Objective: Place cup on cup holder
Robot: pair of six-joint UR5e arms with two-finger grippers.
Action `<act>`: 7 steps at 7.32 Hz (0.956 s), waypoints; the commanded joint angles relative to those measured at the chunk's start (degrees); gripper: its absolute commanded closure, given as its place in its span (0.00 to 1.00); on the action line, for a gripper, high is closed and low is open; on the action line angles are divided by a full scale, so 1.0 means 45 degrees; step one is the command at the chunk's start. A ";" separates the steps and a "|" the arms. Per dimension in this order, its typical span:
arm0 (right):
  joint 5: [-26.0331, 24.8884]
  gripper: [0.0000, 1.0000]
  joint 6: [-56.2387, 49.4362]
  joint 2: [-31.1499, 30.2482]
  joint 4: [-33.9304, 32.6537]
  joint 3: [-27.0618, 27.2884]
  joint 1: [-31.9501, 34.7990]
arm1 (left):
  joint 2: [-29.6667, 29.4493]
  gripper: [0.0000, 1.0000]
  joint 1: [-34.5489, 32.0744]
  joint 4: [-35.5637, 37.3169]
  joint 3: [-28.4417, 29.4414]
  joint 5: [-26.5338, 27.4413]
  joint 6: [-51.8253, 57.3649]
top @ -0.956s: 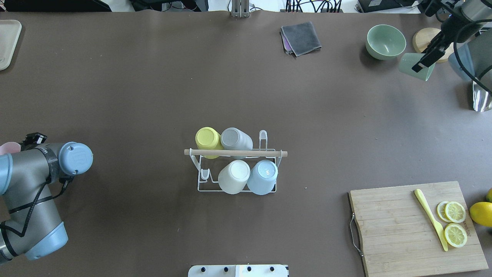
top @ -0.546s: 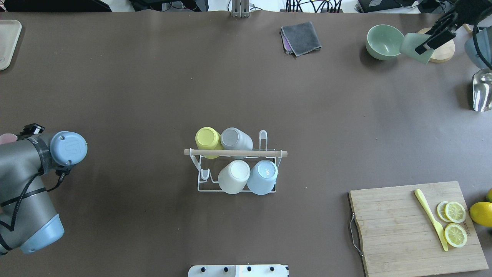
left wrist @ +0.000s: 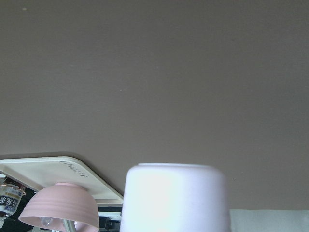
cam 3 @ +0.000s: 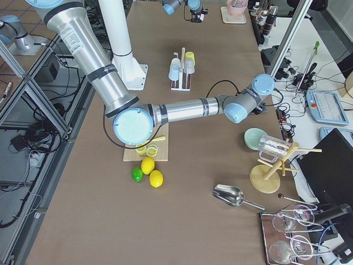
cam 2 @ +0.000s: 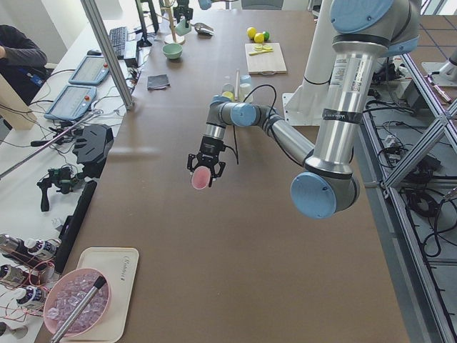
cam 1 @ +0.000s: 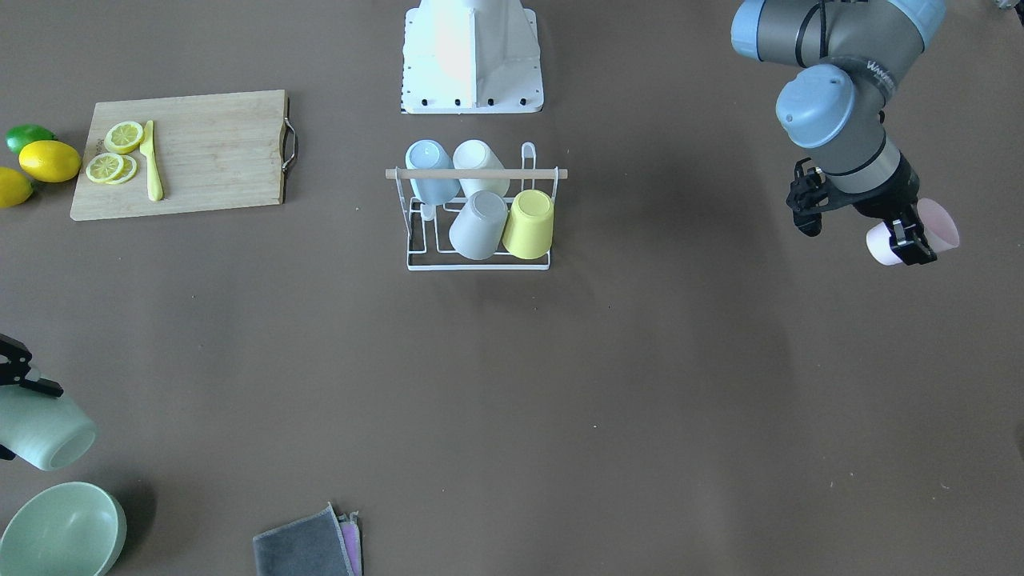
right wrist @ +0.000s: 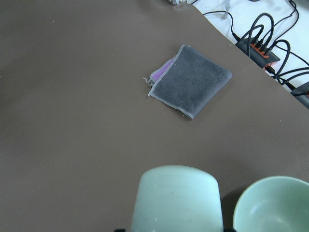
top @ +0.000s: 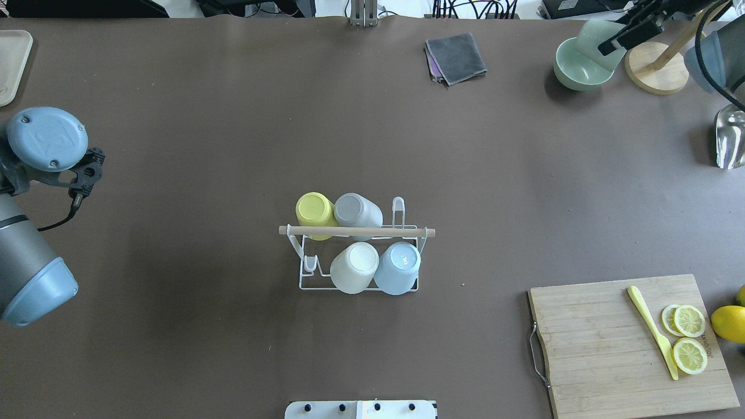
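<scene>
While left hand [cam 1: 912,242] clamps the pink cup [cam 1: 938,223], right hand [top: 611,42] clamps the green cup [top: 590,39].

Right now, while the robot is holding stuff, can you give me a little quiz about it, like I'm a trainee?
1. True or false: the left gripper holds a pink cup.
2. How many cups sit on the cup holder?
3. What colour is the cup in the right gripper? A yellow, B green, C blue.
Key: 1 true; 2 four; 3 B.
</scene>
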 commanded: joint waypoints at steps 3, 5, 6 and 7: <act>-0.2555 0.88 0.4967 0.0389 0.3963 0.0211 -0.2380 | -0.0500 1.00 -0.1479 -0.0042 -0.1978 -0.1246 -0.1929; -0.2855 0.91 0.5784 0.0368 0.6627 -0.0666 -0.2678 | -0.0423 1.00 -0.2205 -0.2023 -0.1688 -0.1901 -0.2008; -0.2893 0.91 0.6985 0.0329 0.7933 -0.0591 -0.2795 | -0.0558 1.00 -0.2827 -0.2267 -0.1300 -0.2462 -0.2008; -0.3261 0.91 0.8370 0.0309 0.9396 -0.0552 -0.3009 | -0.0637 1.00 -0.3046 -0.3797 -0.1258 -0.2565 -0.2800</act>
